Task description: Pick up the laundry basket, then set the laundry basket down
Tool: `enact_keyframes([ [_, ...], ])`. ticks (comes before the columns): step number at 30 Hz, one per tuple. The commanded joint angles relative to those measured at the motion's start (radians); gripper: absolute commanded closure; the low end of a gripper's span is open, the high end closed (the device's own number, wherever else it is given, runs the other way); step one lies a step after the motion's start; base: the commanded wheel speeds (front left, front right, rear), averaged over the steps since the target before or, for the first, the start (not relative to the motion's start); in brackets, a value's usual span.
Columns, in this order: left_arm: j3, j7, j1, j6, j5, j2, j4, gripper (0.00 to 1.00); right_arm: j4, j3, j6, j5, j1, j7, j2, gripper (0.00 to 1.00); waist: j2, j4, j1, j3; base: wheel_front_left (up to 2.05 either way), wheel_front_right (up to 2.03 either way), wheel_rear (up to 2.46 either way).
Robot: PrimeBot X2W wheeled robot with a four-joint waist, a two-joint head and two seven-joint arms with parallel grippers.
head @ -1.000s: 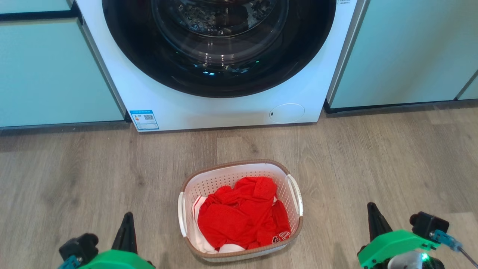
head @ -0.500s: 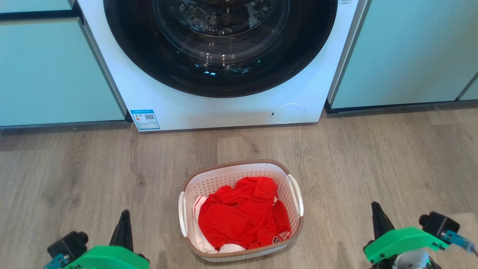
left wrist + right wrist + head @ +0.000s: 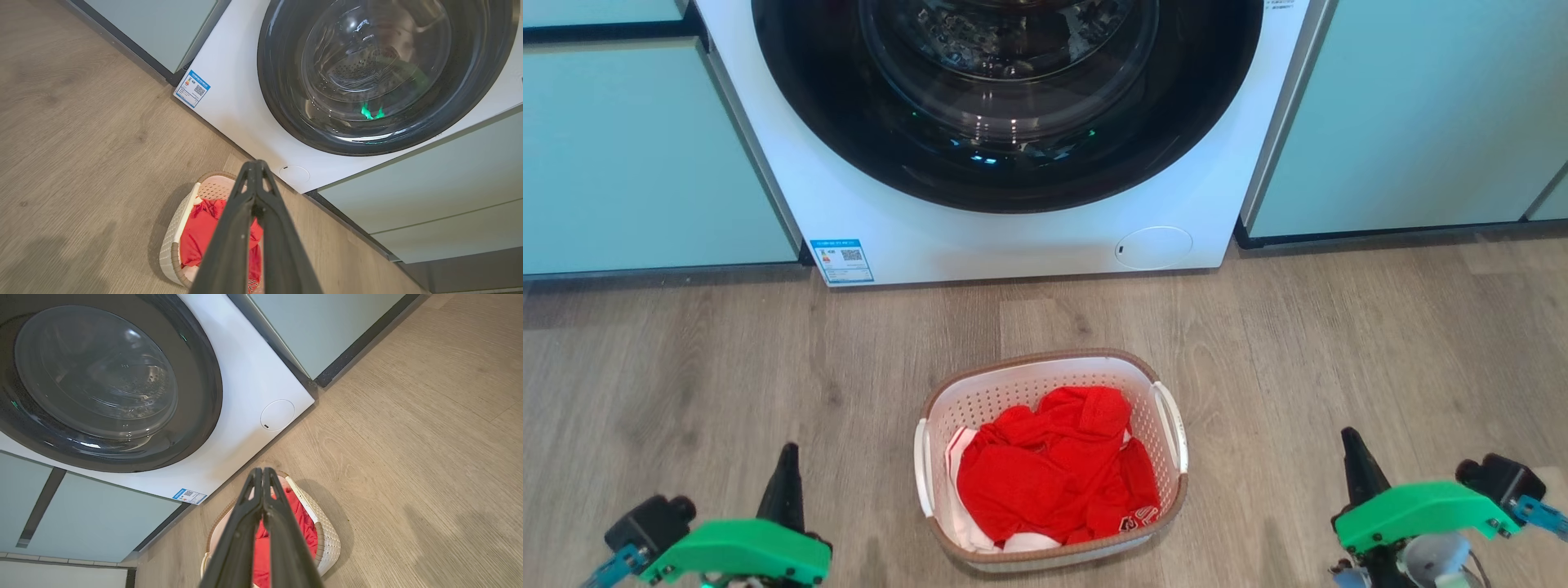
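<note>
And there sat the laundry basket point(image 3: 1013, 396), flat on the wood floor point(image 3: 727, 367), square in front of the washing machine point(image 3: 1013, 245) with a strip of bare boards between the two. It stood upright and level, with a red garment point(image 3: 1045, 474) heaped inside over a bit of white cloth. The white side handles point(image 3: 1174, 437) were free, with nothing hooked on them.

The left gripper point(image 3: 787, 457) hung high at the basket's left and the right gripper point(image 3: 1352, 445) high at its right. Each was well apart from the rim, and neither touched the plastic. The left wrist view showed its two dark fingers point(image 3: 237, 228) pressed together at the tips with nothing between them, and the right wrist view showed the same, fingers point(image 3: 241, 531) together and holding nothing. Both wrist cameras looked down on the basket from above, one on either side.

So how far along was it? The basket was down on the floor (exactly where a set-down would leave it), and no arm was carrying it. That scene fitted two stages: a basket waiting to be lifted, or a basket lifted and put back with both arms drawn clear. The pictures didn't settle which. What could be said was that it was resting, ungripped, with a gripper posted on each flank.
</note>
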Motion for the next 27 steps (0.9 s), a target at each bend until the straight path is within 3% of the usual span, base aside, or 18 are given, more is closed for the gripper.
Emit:
enact_keyframes([
  [1,0.023,0.005,-0.054,-0.008,-0.026,0.013,-0.029,1.0,-0.037,-0.002,0.003,0.025,-0.048,0.005,-0.018,1.0,0.0,0.0,0.0,0.0,0.0,0.0,0.0],
  [27,0.07,0.078,-0.112,-0.045,-0.315,0.014,-0.013,1.0,-0.064,-0.044,0.004,0.302,-0.071,0.079,-0.021,1.0,0.0,0.006,0.0,0.0,0.0,0.0,0.0],
])
